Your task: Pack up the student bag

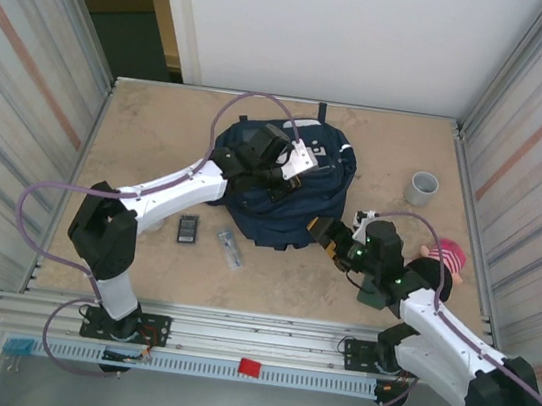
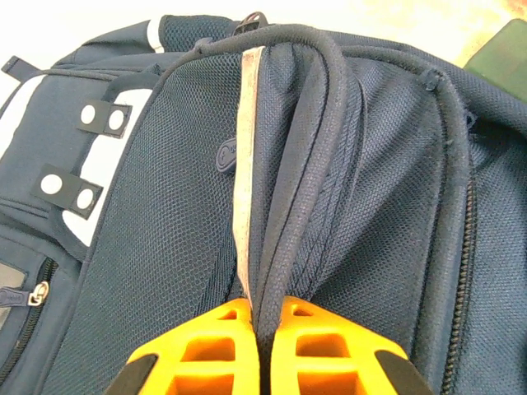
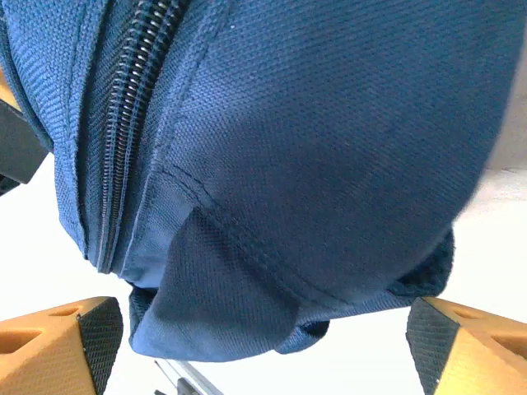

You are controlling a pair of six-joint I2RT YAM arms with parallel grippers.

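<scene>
Judging this as the opening step: the large navy blue fabric backpack (image 1: pixel 260 212) is lying mid-table, and its zipper track (image 3: pixel 123 123) is looking closed. On top of the bag, the left gripper (image 2: pixel 263 321) is pinching a raised piped fold of the mesh panel, orange fingers tight together. At the bag's near-right corner, the right gripper (image 3: pixel 263 337) is straddling the fabric, jaws wide, gripping nothing. Next move is calling for the right to locate the zip pull while the left is bracing. A small dark flat device (image 1: pixel 187 229) and a pink plush toy (image 1: pixel 448 256) are lying beside the bag, unpacked.
</scene>
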